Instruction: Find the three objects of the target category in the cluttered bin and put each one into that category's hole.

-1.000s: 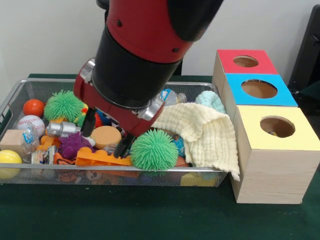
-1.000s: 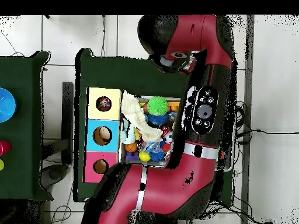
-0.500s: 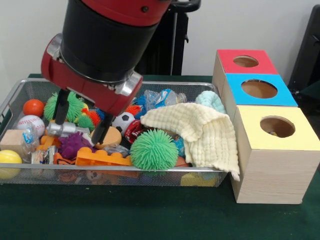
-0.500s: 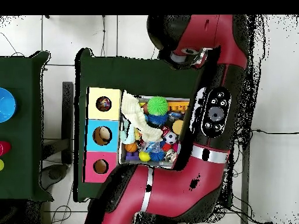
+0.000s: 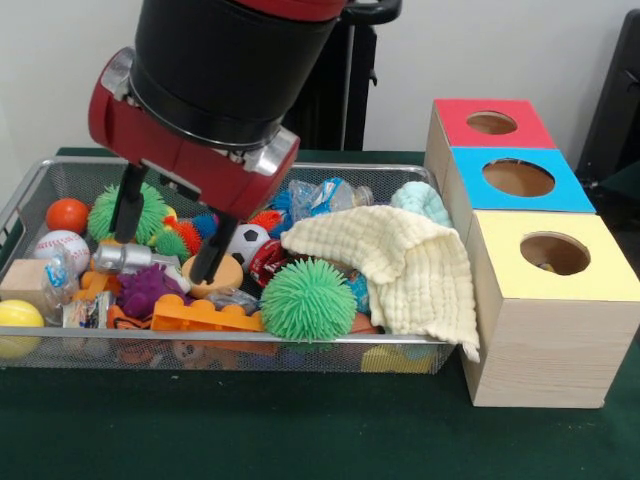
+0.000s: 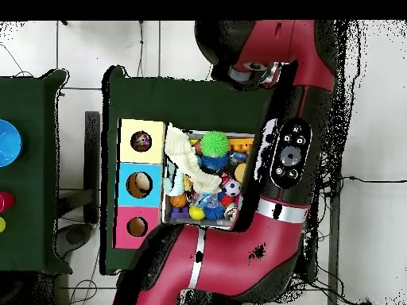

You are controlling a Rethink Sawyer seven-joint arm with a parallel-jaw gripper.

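Note:
My gripper hangs open over the left part of the wire bin, its black fingers spread wide. Between and just below them lie a silver metal piece, a small green and orange spiky ball and a round tan disc; nothing is held. Three boxes stand right of the bin, each with a hole: red top, blue top, yellow top. In the overhead view the arm hides the gripper; the yellow box has something inside its hole.
The bin holds a big green spiky ball, a second one, a cream cloth, a soccer ball, a baseball, an orange ball, a yellow ball, an orange brick and a purple toy.
The gripper has swung from the bin's middle to its left part, still open. Over the last half second it rose slightly and edged right. The soccer ball is uncovered.

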